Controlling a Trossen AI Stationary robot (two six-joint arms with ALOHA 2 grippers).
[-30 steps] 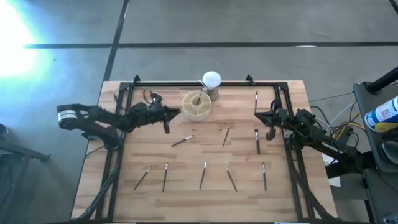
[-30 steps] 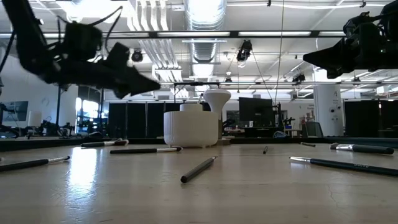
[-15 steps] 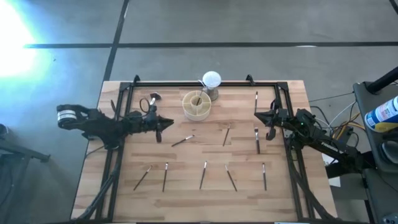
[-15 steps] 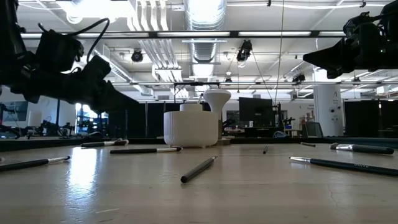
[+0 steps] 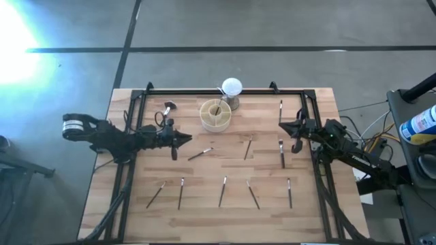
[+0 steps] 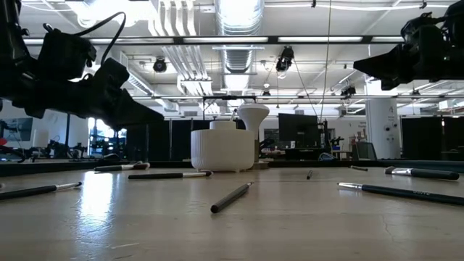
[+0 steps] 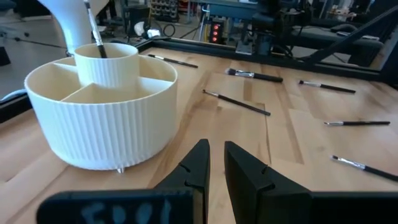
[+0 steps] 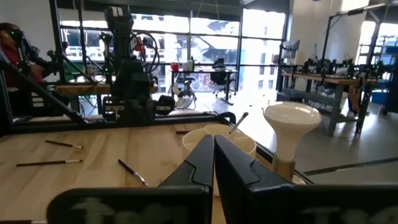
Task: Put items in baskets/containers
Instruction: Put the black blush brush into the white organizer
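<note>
The left gripper (image 7: 214, 163) hangs above the wooden table (image 5: 136, 204), near the round cream ribbed organiser with divided compartments (image 5: 215, 115). Its 2 dark fingers (image 7: 196, 165) stand a narrow slit apart, holding and touching nothing. 1 thin dark brush (image 7: 95, 34) stands in the organiser's centre tube. The other dark-handled makeup brushes (image 5: 223, 191) lie scattered on the table. The right gripper (image 8: 214, 152) waits at the table's right side, fingers pressed together and empty.

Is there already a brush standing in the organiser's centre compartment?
Yes: in the left wrist view one dark-handled brush stands in the cream organiser's centre tube.
</note>
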